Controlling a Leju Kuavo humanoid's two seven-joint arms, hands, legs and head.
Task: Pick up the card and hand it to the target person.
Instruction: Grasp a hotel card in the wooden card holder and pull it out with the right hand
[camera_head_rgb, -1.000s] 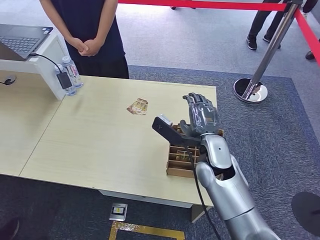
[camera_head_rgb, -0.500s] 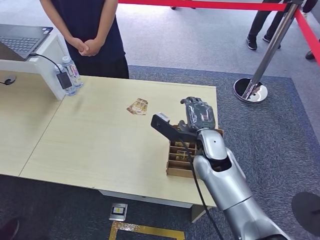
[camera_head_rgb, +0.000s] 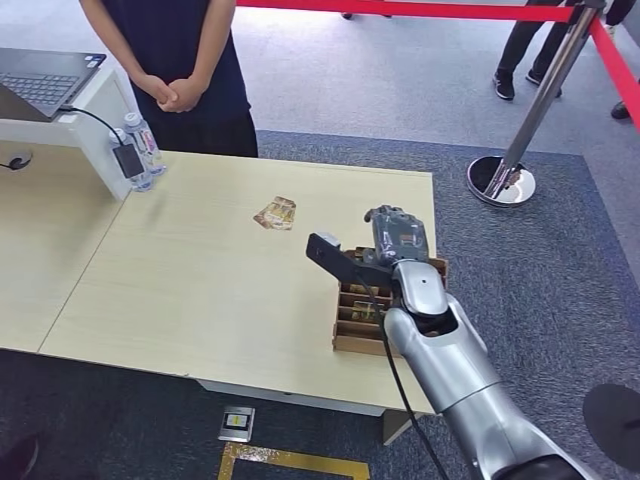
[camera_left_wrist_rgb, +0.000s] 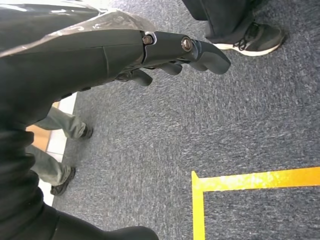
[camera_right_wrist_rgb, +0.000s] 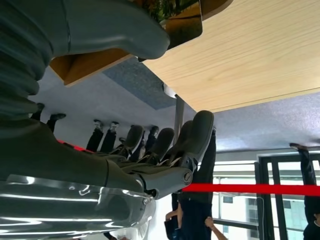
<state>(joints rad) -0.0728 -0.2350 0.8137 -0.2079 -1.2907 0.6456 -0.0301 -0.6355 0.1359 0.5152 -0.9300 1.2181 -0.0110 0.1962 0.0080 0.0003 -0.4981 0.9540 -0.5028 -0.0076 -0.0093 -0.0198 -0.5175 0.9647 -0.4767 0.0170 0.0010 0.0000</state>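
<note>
**We reach over the wooden box for a card**

Head view: our right hand (camera_head_rgb: 396, 236), fingers spread and empty, hovers above the wooden box (camera_head_rgb: 361, 318) holding cards in slots; another card (camera_head_rgb: 275, 213) lies near the person (camera_head_rgb: 175, 70). We should lower squarely. Left wrist view: left hand (camera_left_wrist_rgb: 113, 52) hangs spread, empty. Right wrist view: fingers (camera_right_wrist_rgb: 196, 135) apart beside the table (camera_right_wrist_rgb: 245, 55).

Person (camera_head_rgb: 177, 70) at upper left of head view cut off above chest by top edge. Laptop (camera_head_rgb: 45, 80) clipped by left edge. Wooden box (camera_head_rgb: 362, 315) at centre right half hidden behind right hand (camera_head_rgb: 396, 235) and forearm; its contents too small to tell (cards, maybe). Print on card (camera_head_rgb: 275, 213) mid-table too small to read. Right wrist view: thumb (camera_right_wrist_rgb: 113, 25) covers most of box at top edge; fingers (camera_right_wrist_rgb: 188, 137) hold nothing visible
</note>
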